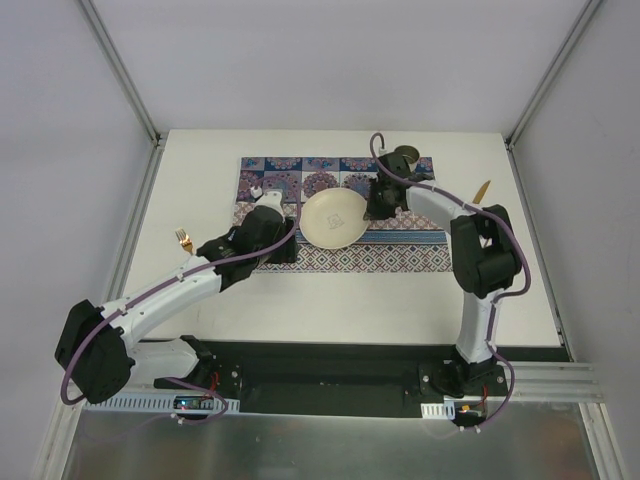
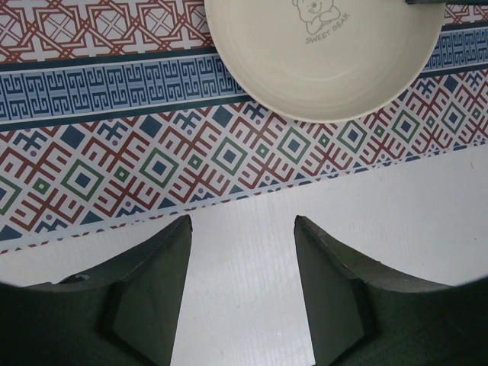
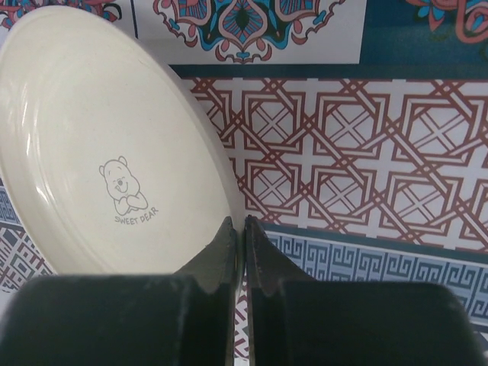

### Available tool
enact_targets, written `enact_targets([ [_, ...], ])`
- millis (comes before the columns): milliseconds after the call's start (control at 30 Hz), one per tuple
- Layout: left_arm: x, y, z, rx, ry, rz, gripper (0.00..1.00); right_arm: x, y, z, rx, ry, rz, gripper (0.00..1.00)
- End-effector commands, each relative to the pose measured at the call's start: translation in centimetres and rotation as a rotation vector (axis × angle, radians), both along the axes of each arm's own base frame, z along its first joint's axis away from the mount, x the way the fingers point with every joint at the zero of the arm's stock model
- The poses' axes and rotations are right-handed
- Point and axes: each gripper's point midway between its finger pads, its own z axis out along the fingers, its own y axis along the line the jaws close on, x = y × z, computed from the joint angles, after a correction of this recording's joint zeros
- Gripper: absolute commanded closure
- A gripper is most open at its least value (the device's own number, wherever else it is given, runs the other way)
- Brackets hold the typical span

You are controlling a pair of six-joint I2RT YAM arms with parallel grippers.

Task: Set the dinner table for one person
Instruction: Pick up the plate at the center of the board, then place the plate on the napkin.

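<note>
The dinner table (image 1: 350,300) is a white top with aluminium rails. A blue-and-red patterned placemat (image 1: 400,255) lies on it. A cream plate (image 1: 335,218) with a bear print sits on the mat. My right gripper (image 1: 378,200) is shut on the plate's right rim; in the right wrist view the rim passes between the fingers (image 3: 245,225) and the plate (image 3: 99,137) fills the left. My left gripper (image 1: 283,252) is open and empty (image 2: 242,221), over the bare table (image 2: 427,206) just at the mat's near edge, with the plate (image 2: 320,53) ahead of it.
A gold fork (image 1: 183,238) lies on the table left of the mat, beside my left arm. A gold utensil (image 1: 483,190) lies at the right, past the mat. A dark cup (image 1: 405,157) stands on the mat's far right corner, behind my right gripper.
</note>
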Motion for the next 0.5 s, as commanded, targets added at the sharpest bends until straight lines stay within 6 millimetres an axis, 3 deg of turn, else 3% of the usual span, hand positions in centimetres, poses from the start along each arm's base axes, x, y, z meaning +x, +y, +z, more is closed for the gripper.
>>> enact_targets([
  [0,-0.1,0.1,-0.7,0.007,0.003,0.016,0.44,2.5,0.9,2.1,0.066,-0.054,-0.001,0.99],
  [467,-0.2,-0.3,-2.5,0.024,0.040,-0.004,0.44,4.8,0.8,1.1,0.084,-0.039,-0.024,0.99],
])
